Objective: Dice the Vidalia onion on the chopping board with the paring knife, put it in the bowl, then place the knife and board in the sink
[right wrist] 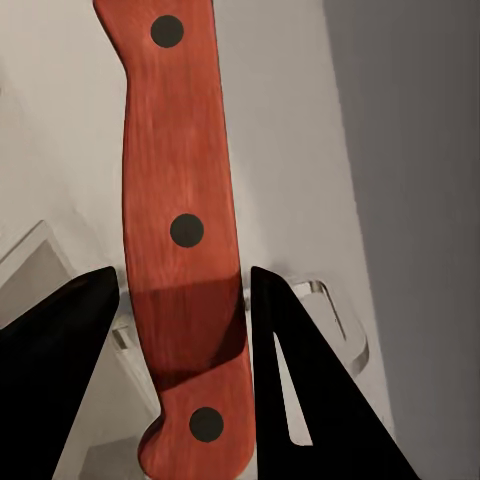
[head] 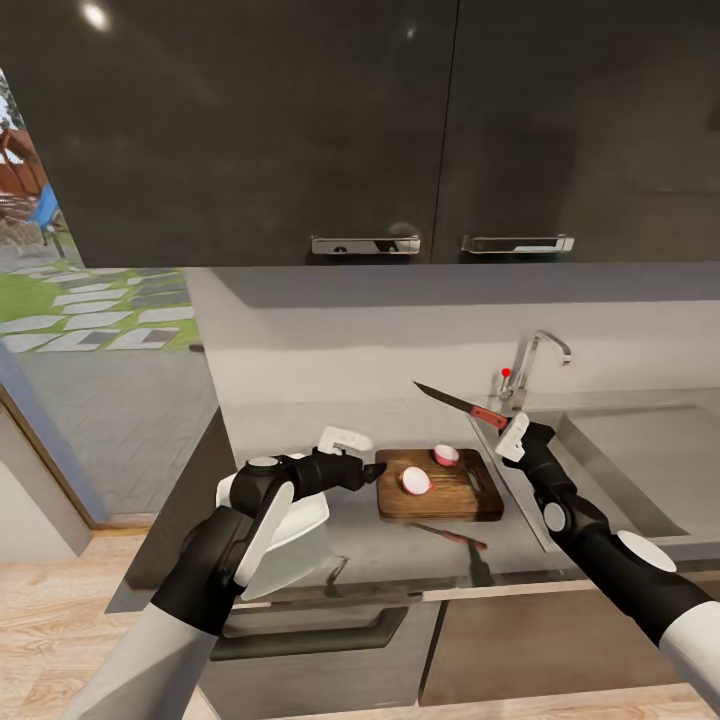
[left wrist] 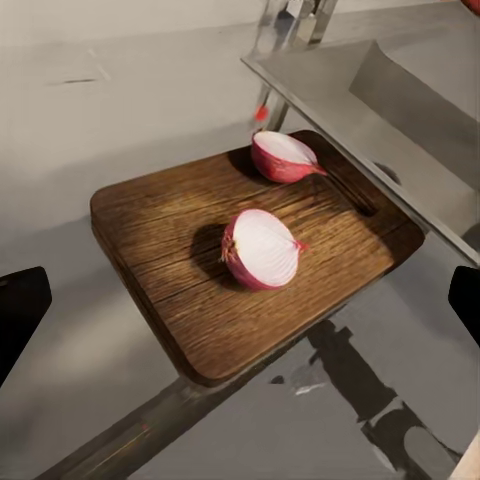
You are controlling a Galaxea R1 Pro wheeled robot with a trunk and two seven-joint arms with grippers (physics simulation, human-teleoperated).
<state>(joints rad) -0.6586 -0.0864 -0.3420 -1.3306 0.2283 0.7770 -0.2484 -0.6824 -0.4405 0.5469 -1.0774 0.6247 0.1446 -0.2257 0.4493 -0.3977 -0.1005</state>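
**Knife up, onion only halved**

My right fingers [head: 497, 425] are clamped on the red handle of the knife [head: 462, 404], and in the right wrist view the handle [right wrist: 185, 240] runs straight between the two dark fingers, touching both. The blade points away from me and to my left, raised above the far edge of the board [head: 440, 487]. My left fingers [head: 374, 469] are spread wide and hold nothing, hovering just beside the board's near-left end.

Two onion halves sit cut face up on the board: one [head: 416, 481] right ahead of my left fingers, the other [head: 446, 456] further off, close under the knife tip's side, by the handle slot. The sink [head: 640, 470] lies just to the right of my right fingers. The bowl [head: 300, 520] rests on the surface [head: 400, 550] under my left forearm, partly hidden.

I judge the dicing barely begun. The risks as I see them: the halves are round-backed and free, so a downward cut may roll or skid one off the board. My left arm overhangs the bowl and could knock it if I swing. The board's near corner sits well back from the surface edge, so a hard press is unlikely to push it over.
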